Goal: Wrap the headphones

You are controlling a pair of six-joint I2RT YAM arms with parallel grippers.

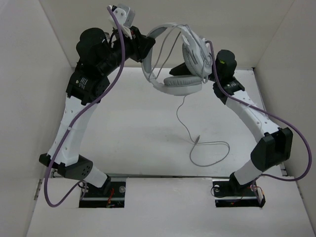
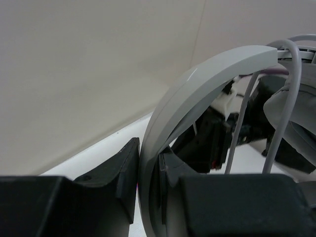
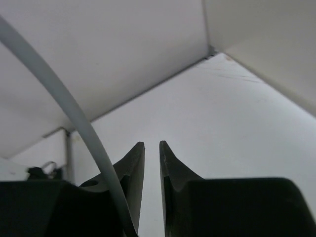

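Only the left tool [image 2: 148, 165] carries the headphones [image 1: 180, 84], clenched on the white headband [image 2: 197, 79] at 12 o'clock, high above the desk [image 1: 123, 123]. Held at that single point, the set could pivot or slip, since the right tool [image 3: 152, 148] stands slightly parted and empty. The grey padded cups hang low, and the thin cord [image 1: 178, 116] trails to a slack loop at 5 o'clock, liable to snag.

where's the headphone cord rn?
Top view: the cord hangs from the headphones, which the left claw holds up at far centre. Its tail loops on the table right of centre, nearer the right arm.
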